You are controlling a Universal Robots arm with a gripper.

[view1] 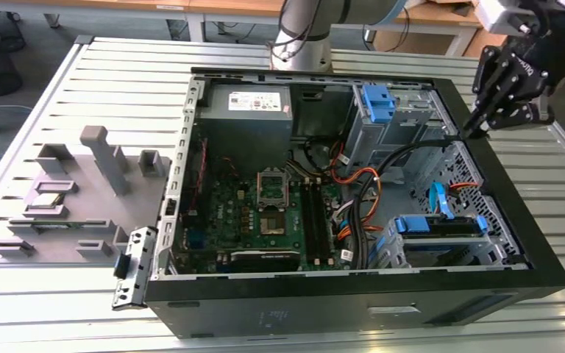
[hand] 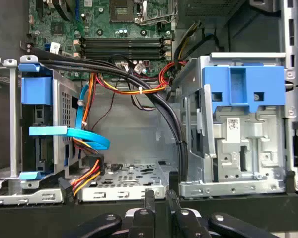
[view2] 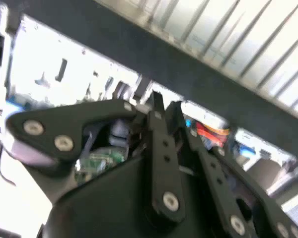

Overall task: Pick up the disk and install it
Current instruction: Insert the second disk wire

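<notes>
The disk [view1: 440,225] sits in the drive cage at the near corner of the open computer case, on the exterior view's right. Its blue caddy faces up there. In the first wrist view the caddy's blue front [hand: 37,90] shows in that cage, with a blue cable [hand: 84,136] beside it. My gripper [view1: 478,131] hangs above the case's wall on the exterior view's right, apart from the disk. Its black fingers [hand: 149,199] are slightly open with nothing between them, and both wrist views show the gripper [view2: 164,105] [hand: 160,197].
A second metal cage [hand: 238,148] carries a lone blue bracket [view1: 376,99] with no drive. Black cable bundles [hand: 164,114] and orange wires cross between the cages. The motherboard [view1: 263,206] covers part of the case floor. Grey fixtures [view1: 76,184] stand on the slatted table [view1: 86,294].
</notes>
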